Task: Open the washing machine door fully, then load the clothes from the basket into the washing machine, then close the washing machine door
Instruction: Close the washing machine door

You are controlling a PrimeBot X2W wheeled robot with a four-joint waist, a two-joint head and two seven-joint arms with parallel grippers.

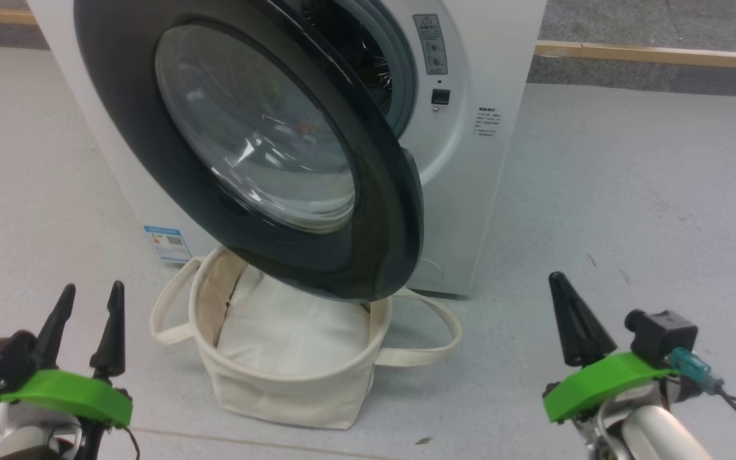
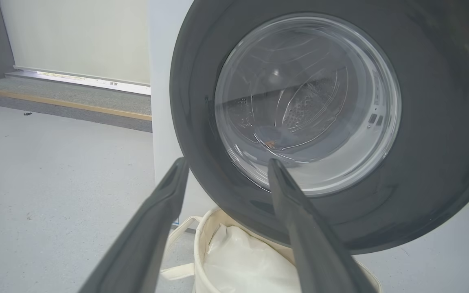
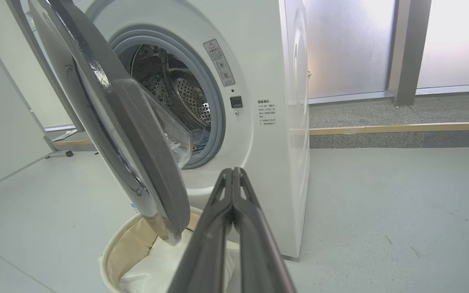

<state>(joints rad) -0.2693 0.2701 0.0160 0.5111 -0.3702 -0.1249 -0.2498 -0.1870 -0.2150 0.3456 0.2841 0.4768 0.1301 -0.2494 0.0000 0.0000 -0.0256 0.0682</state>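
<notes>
At my lower left, the left gripper [image 1: 94, 292] hovers above the floor with its jaws spread and empty. Just right of it, the basket [image 1: 291, 390] sits under the half-open washing machine door [image 1: 259, 147], with white padding [image 1: 291, 329] inside. Past the door, light-blue clothes [image 3: 201, 136] lie low in the washing machine [image 1: 470, 160]. Far right, the right gripper [image 1: 565, 300] has its fingers pressed together on nothing.

Washing machine [image 1: 470, 160] at the back, on the floor [image 1: 630, 191]. Its door [image 1: 119, 96] stands partway out, hinged on the left, overhanging the basket [image 1: 278, 390], which sits right in front of the machine. Padding [image 1: 291, 326] inside the basket. Clothes [image 3: 201, 136] low in the drum. L gripper [image 1: 93, 291] front-left of basket, R gripper [image 1: 559, 281] well off to its right.
</notes>
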